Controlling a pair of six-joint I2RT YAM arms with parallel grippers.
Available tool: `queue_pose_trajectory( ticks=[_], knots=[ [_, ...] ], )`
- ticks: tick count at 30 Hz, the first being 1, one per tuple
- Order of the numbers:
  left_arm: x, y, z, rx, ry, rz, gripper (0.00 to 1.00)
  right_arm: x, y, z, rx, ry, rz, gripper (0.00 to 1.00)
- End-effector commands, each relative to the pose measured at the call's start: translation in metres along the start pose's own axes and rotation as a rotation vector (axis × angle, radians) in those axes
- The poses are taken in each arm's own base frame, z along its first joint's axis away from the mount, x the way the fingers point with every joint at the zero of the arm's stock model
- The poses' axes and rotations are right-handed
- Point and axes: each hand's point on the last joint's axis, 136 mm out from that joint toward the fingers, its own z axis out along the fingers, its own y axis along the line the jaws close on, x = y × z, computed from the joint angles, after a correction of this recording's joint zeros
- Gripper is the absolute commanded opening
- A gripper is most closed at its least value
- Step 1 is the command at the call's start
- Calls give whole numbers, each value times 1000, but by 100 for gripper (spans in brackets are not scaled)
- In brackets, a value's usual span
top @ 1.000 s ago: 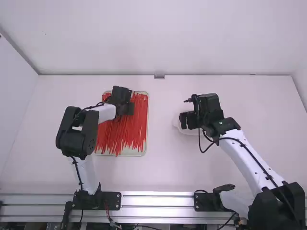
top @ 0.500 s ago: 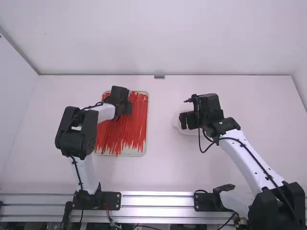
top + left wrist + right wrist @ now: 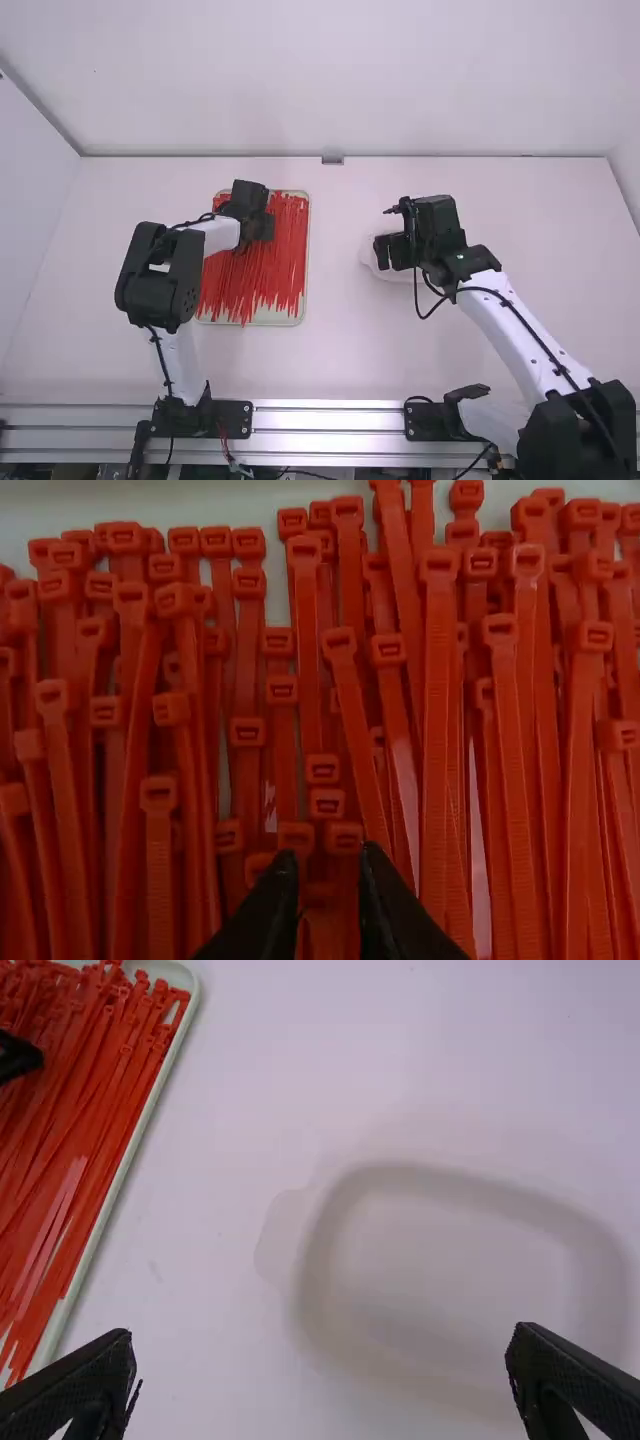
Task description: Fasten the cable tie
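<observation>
left gripper (image 3: 326, 880): jaws slightly apart over the cable ties (image 3: 330, 680); right gripper (image 3: 320, 1335): jaws gaping apart, white dish (image 3: 440, 1270) lying ahead.

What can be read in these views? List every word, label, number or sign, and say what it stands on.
None: no word, number, label or sign can be read in any view.
The red cable ties, the tray under them, the white dish and the table bear no print that shows.
</observation>
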Motion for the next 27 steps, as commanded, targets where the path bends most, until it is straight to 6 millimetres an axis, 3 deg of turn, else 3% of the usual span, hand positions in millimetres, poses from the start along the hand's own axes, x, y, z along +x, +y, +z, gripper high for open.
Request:
queue_pose_trajectory(
  ticks=[1,27],
  knots=[
    [12,3,6,-9,34,-5,17,-14,2,-5,-3,-29,-5,99],
    [18,3,6,-10,58,-5,10,-14,2,-5,-4,-29,-5,99]
  ],
)
